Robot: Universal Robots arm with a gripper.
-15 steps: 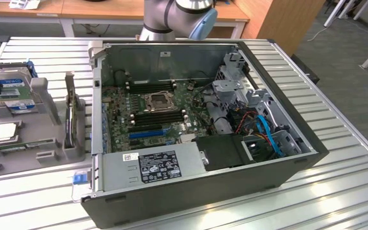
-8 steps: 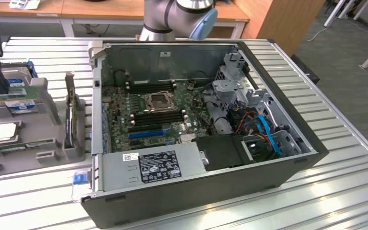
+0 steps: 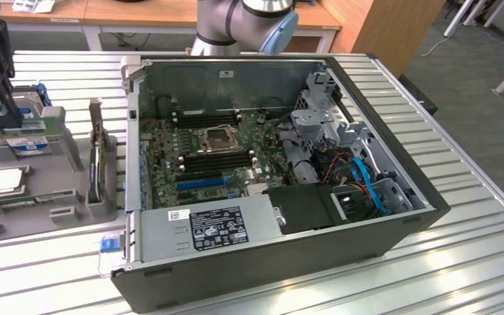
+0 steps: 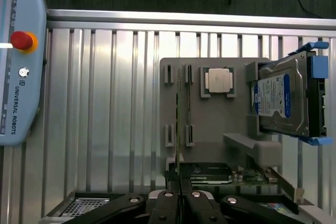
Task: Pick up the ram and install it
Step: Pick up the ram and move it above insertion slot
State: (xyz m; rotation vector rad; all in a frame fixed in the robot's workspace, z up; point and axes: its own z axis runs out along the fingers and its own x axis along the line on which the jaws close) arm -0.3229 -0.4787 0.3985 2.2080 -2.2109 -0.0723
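Gripper [image 4: 180, 195]: squeezed tight on the ram [image 4: 180, 119]
Ram: pinched between the fingertips [image 4: 169, 203] — standing on its thin edge
Long side: runs level, pointing straight out from the gripper
Grey holder [image 4: 236, 129]: just under the gripper

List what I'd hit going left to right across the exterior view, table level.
processor chip in the grey holder → upright dark card → CPU socket on the motherboard inside the open case → blue cables. The holder's other parts overlap the chip, so I skipped them.
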